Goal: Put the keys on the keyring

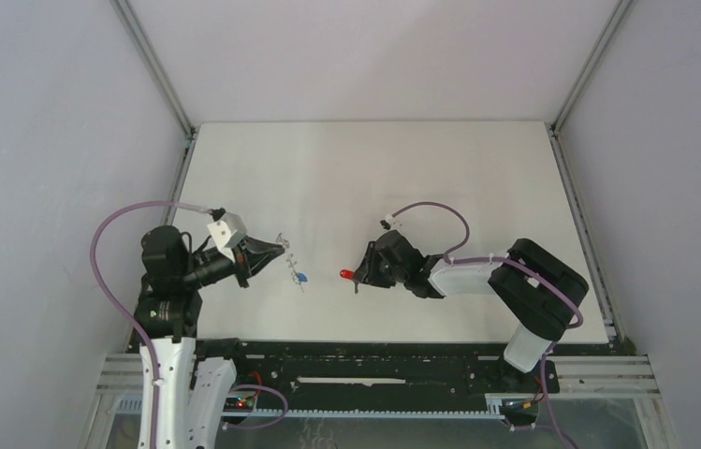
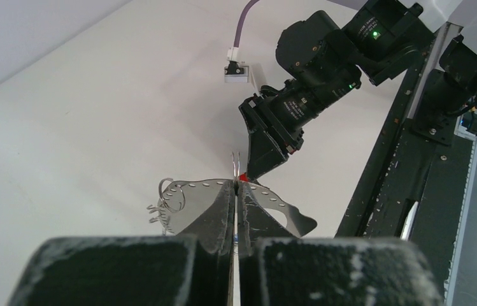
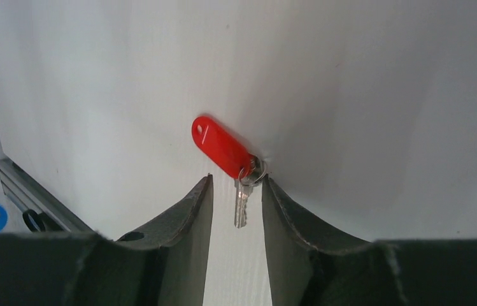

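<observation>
Top external view: my left end effector [image 1: 275, 252] is clenched on the keyring [image 1: 284, 245], which sticks out from its tips over the left part of the desk [image 1: 374, 168]. The blue key [image 1: 302, 278] sits just beside the keyring, on its near side; I cannot tell whether the two are joined. The red key [image 1: 346, 274] lies on the desk, well apart from the blue key, at the tips of my right end effector [image 1: 362, 273].

Right wrist view: my right end effector [image 3: 235, 182] is released. Its fingers [image 3: 191, 210] stand on either side of the shank [image 3: 241, 207] without clamping it. The red head points away from me.

Left wrist view: the jaws are fully together, and the keyring [image 2: 188, 188] curves across the tips.
</observation>
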